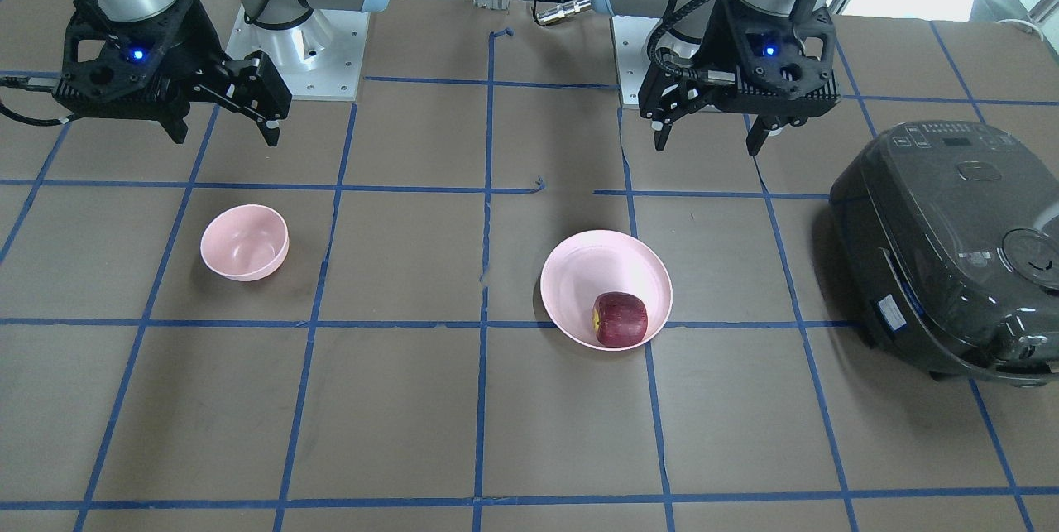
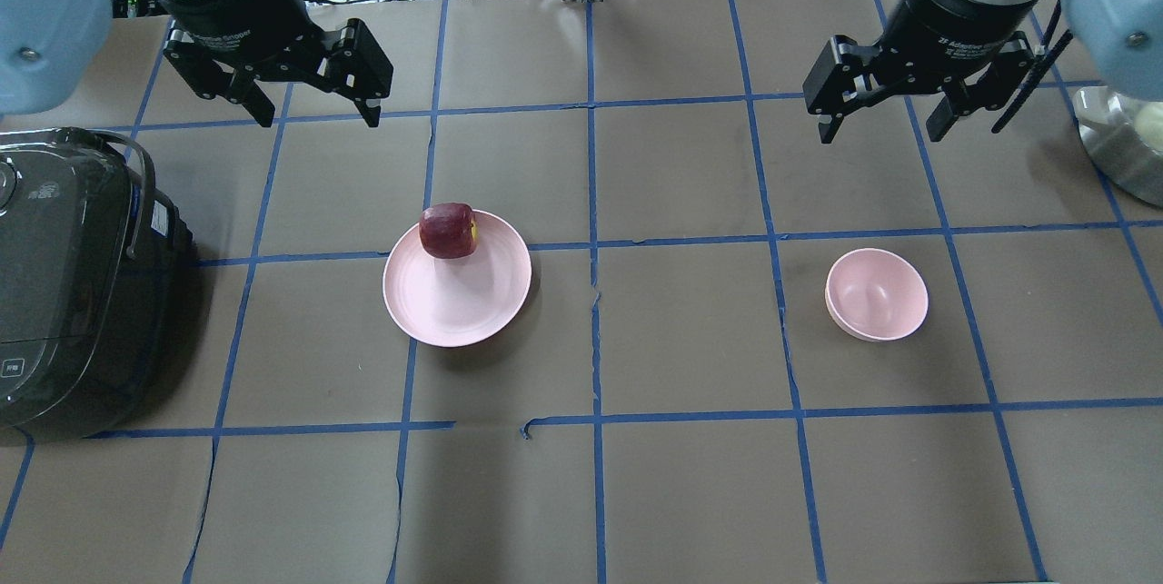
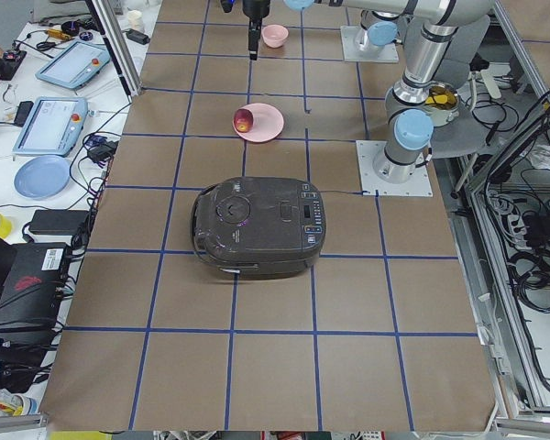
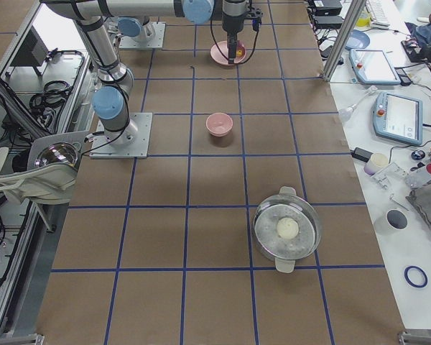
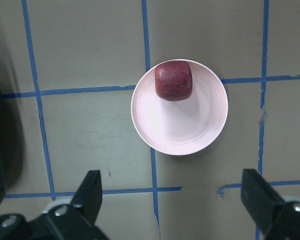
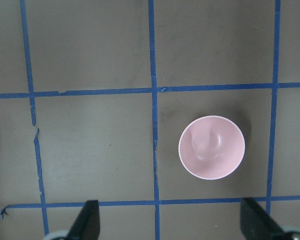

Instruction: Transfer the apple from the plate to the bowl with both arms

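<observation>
The dark red apple (image 1: 620, 319) (image 2: 447, 231) lies at the far rim of the pale pink plate (image 1: 571, 267) (image 2: 454, 311), on the robot's left half of the table. The small pink bowl (image 1: 244, 242) (image 2: 877, 293) stands empty on the right half. My left gripper (image 2: 318, 116) (image 1: 707, 139) is open and empty, held above the table, nearer the robot's base than the plate. Its wrist view shows the apple (image 5: 173, 80) on the plate (image 5: 180, 135). My right gripper (image 2: 879, 134) (image 1: 223, 135) is open and empty above the table, beside the bowl (image 6: 211, 147), toward the middle.
A dark rice cooker (image 2: 54, 284) (image 1: 951, 242) stands at the table's left end, close to the plate. A steel pot (image 4: 286, 228) with a pale round thing inside stands at the right end. Blue tape lines grid the brown table cover.
</observation>
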